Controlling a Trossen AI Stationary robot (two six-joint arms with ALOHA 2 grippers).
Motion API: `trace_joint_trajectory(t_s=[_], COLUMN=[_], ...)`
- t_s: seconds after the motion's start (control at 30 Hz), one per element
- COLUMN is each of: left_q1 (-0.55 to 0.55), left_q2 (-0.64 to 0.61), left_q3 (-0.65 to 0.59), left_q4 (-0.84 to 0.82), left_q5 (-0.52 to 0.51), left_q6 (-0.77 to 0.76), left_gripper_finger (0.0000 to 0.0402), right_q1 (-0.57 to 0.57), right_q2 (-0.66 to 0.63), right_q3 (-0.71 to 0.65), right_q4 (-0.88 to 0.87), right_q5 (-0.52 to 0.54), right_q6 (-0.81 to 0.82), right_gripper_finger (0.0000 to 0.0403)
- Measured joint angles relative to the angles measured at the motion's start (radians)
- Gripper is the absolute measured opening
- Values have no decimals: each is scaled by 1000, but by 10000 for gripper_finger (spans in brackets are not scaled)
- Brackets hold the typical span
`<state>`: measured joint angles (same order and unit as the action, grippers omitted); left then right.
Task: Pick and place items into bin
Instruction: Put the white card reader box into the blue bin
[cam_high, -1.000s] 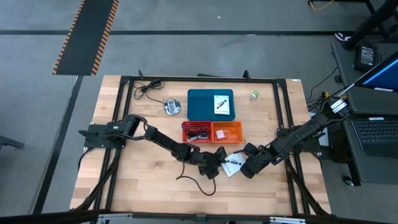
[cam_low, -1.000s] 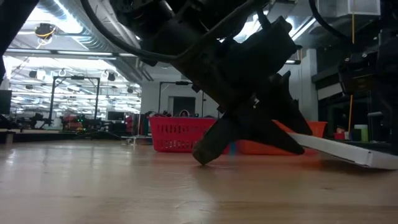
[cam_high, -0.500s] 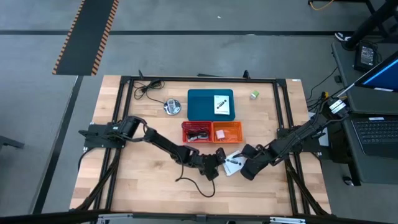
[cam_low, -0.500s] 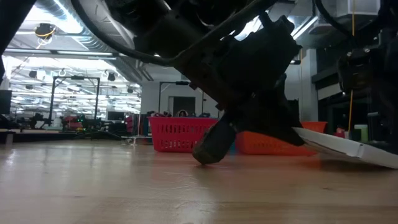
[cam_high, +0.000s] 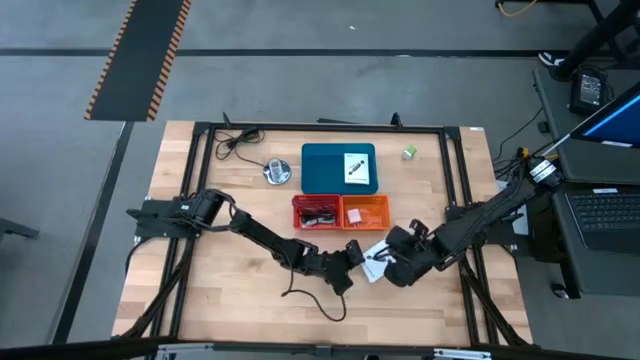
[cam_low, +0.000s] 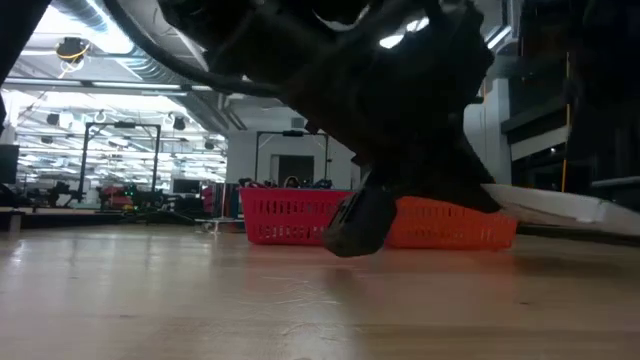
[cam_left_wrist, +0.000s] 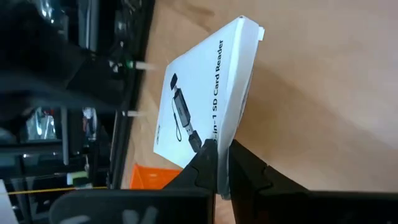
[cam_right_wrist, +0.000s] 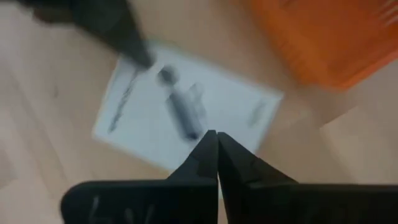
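A white square card (cam_high: 374, 259) printed with a black pen shape is near the table's middle front, below the orange basket (cam_high: 365, 211). My left gripper (cam_high: 352, 254) is shut on it from its left side. My right gripper (cam_high: 390, 264) is shut, with its tips at the card's right side. The right wrist view shows the card (cam_right_wrist: 186, 106) just beyond them. A second card (cam_high: 353, 166) lies on the blue bin (cam_high: 325, 175). Black cables lie in the red basket (cam_high: 318, 212). More black cable lies on the table (cam_high: 312, 293) and at the far left (cam_high: 235, 140). A tiny green cube (cam_high: 409, 152) sits far right. My left gripper pinches the card's edge (cam_left_wrist: 225, 134) between its two fingers, coming from the table's left and slanting down. In the low view the card (cam_low: 560, 205) is tilted a little and clear of the table. My right gripper's shut tips (cam_right_wrist: 216, 138) stand at the card's edge; I cannot tell whether they touch.
A round silver disc (cam_high: 277, 171) lies left of the blue bin. The red and orange baskets stand side by side just beyond both grippers. A dark metal frame (cam_high: 200, 200) runs around the table. Bare wood shows at the front left.
My left gripper has risen a little with the card. In the low view the card's end, which lay on the table, now hangs above it. My right gripper has risen.
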<state>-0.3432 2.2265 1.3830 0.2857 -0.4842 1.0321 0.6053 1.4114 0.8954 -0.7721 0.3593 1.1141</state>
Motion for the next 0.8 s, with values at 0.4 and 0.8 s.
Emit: trace_joint_trajectory(t_s=[0.4,0.8], left_q1=[-16,15], left_q2=[-128,-296], left_q3=[-2,-2], left_q4=[-30,-401], left_q5=[-20,-79], left_q6=[0,-216], left_gripper_finger=[12,10], right_q1=[124,191], right_q2=[-57,-65], right_q3=[15,15], right_q4=[-52,-85], right_q5=[302,536], right_q6=[42,63], right_gripper_finger=[0,0])
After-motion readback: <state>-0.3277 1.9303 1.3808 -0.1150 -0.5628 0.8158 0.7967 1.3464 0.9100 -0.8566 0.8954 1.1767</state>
